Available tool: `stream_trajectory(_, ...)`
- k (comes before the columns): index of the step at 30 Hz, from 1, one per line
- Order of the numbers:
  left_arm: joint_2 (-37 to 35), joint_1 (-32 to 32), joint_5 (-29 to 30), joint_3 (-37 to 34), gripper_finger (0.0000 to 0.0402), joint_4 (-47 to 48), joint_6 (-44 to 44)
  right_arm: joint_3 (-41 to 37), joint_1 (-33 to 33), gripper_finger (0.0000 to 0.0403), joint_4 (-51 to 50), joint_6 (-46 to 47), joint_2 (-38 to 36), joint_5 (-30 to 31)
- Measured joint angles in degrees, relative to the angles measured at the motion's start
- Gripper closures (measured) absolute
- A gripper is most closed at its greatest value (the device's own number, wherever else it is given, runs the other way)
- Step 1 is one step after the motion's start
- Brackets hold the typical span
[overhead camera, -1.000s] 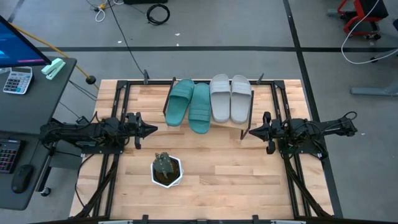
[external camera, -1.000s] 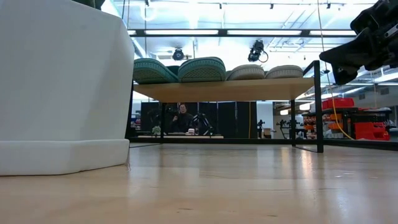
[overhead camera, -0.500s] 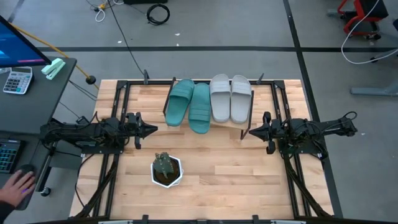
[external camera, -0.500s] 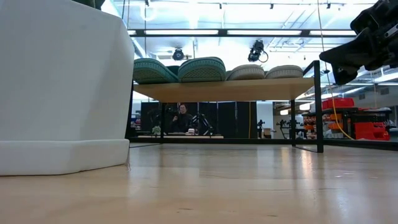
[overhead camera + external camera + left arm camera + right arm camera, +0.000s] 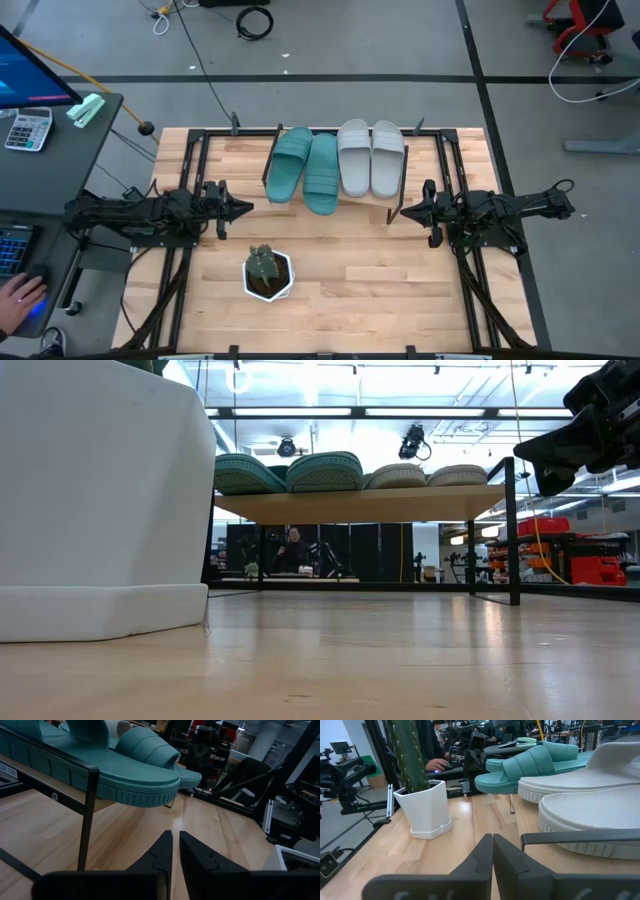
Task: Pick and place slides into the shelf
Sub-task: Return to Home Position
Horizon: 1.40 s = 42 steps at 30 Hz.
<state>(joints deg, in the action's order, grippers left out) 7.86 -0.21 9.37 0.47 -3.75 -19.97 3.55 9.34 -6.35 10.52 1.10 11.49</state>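
Slides (image 5: 322, 170) all on shelf (image 5: 360, 505); homing step: my left gripper (image 5: 241, 208) and right gripper (image 5: 399, 212) sit pinched together, empty, so next I only park.

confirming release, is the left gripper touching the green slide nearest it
Apart. The high view shows bare tabletop between the left gripper and that green slide.

Four slides (image 5: 350, 165) atop the shelf (image 5: 403, 178)
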Motion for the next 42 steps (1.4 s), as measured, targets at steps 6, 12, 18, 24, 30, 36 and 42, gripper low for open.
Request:
stream_trajectory(6, 0.0, 0.0, 0.0, 0.0, 0.0365, 0.0, 0.0, 0.0, 0.0, 0.0385, 0.0, 0.0, 0.0, 0.0)
stream_trajectory(12, 0.0, 0.0, 0.0, 0.0, 0.0375, 0.0, 0.0, 0.0, 0.0, 0.0385, 0.0, 0.0, 0.0, 0.0)
stream_trajectory(18, 0.0, 0.0, 0.0, 0.0, 0.0372, 0.0, 0.0, 0.0, 0.0, 0.0385, 0.0, 0.0, 0.0, 0.0)
stream_trajectory(24, 0.0, 0.0, 0.0, 0.0, 0.0362, 0.0, 0.0, 0.0, 0.0, 0.0385, 0.0, 0.0, 0.0, 0.0)
stream_trajectory(30, 0.0, 0.0, 0.0, 0.0, 0.0365, 0.0, 0.0, 0.0, 0.0, 0.0385, 0.0, 0.0, 0.0, 0.0)
stream_trajectory(36, 0.0, 0.0, 0.0, 0.0, 0.0375, 0.0, 0.0, 0.0, 0.0, 0.0385, 0.0, 0.0, 0.0, 0.0)
stream_trajectory(42, 0.0, 0.0, 0.0, 0.0, 0.0374, 0.0, 0.0, 0.0, 0.0, 0.0385, 0.0, 0.0, 0.0, 0.0)
